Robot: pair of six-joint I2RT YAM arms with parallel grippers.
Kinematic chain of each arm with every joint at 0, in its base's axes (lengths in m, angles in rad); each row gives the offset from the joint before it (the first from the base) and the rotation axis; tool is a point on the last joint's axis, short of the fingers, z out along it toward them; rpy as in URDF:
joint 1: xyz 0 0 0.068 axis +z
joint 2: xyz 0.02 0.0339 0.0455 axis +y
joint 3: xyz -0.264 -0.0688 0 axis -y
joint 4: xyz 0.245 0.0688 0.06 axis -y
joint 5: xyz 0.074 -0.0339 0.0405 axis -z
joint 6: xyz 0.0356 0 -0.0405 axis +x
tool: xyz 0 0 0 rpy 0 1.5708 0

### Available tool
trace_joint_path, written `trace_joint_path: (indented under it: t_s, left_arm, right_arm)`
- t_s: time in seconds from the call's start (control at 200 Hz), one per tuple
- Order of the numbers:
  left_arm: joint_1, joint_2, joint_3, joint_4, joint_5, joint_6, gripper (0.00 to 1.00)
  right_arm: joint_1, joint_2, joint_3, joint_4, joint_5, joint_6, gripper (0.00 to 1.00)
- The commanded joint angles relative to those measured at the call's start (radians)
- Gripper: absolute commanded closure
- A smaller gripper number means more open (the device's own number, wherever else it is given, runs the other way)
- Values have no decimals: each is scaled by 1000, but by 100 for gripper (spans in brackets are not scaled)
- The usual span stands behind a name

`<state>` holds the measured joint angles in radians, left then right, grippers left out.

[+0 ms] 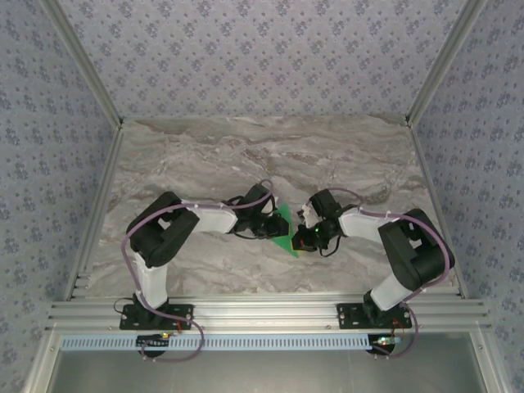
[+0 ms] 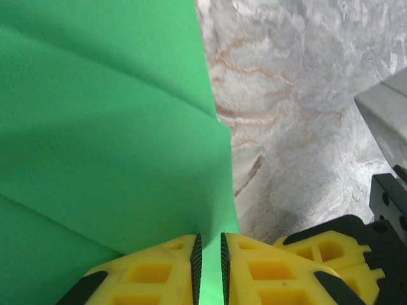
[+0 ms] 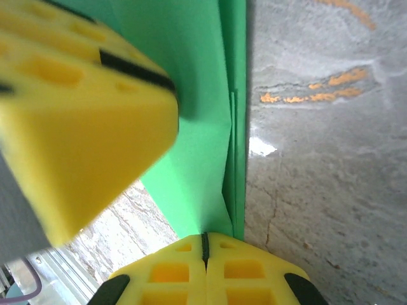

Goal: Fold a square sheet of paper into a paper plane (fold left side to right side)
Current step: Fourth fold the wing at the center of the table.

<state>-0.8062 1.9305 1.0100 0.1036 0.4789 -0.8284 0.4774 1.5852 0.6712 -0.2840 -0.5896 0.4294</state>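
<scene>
Both arms meet over the middle of the marble table point(image 1: 205, 155), with the creased green sheet of paper point(image 1: 284, 227) between them. The left gripper point(image 2: 208, 246) is slightly open over the paper's edge. The right gripper point(image 3: 205, 244) is pressed together, apparently pinching the folded edge, though the contact is blurry.

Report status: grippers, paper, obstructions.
Left gripper slightly open over green paper. Right gripper shut on its folded edge. Paper creased, between both. Grippers close together; no other obstruction seen.
</scene>
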Motion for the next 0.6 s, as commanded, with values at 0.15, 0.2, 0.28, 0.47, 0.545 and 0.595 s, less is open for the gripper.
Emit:
trace_joint_path:
  t_s: [0.15,0.2,0.28,0.47,0.545,0.595]
  left_arm:
    - [89,42,30,-73,-118,108,82]
    - [101,45,32,-71,-117,115,82]
    - [122,45,34,-62,-112,124,82]
    - [179,57,63,-59,-94,142,82]
    - [201,67,75,-65,-90,151,82]
    - [216,75,81,-69,-89,157,82]
  right_arm:
    - [-11,54,-48,-141,185,-25,100]
    - [-10,53,-48,-142,183,-26,100]
    - [-10,53,-50,-141,183,-27,100]
    - [-10,52,-55,-144,182,-27,100]
    - [-9,50,-56,-145,182,-26,100]
    - [-9,50,-58,-145,181,-27,100]
